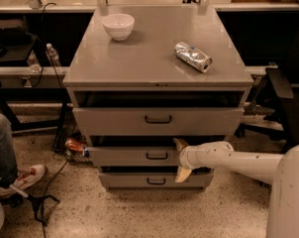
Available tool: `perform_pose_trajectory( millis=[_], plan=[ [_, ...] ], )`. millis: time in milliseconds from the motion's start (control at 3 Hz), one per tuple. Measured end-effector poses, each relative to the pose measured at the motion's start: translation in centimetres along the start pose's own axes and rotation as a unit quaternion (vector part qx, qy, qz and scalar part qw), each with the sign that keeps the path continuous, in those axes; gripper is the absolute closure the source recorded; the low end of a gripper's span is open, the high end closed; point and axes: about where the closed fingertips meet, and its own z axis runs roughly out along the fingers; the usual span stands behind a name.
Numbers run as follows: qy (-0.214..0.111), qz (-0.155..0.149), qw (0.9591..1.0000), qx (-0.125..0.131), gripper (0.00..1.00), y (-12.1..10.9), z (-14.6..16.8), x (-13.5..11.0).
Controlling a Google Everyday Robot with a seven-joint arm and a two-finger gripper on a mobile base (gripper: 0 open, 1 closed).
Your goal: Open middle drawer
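Reaching step; the gripper sits against the middle drawer, just right of its handle, jaws spread, holding nothing; next, probably close on the drawer front there, pull outward.

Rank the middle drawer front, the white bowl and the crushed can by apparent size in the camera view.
Largest: middle drawer.
Then white bowl and crushed can, which look alike; unranked.
The gripper, open, covers the drawer front's right part.
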Motion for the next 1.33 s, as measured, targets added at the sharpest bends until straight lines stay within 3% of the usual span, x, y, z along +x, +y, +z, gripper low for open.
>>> perform_pose_trajectory(
  millis=[333, 667, 1333],
  plan=[
    [0.004, 0.002, 0.9998, -0.019, 0.19, 1.4, 0.4, 0.9],
    [0.02, 0.007, 0.999, -0.039, 0.49, 3.8, -1.6, 3.0],
    [0.02, 0.007, 0.999, -0.039, 0.96, 3.2, -2.5, 2.5]
  ],
)
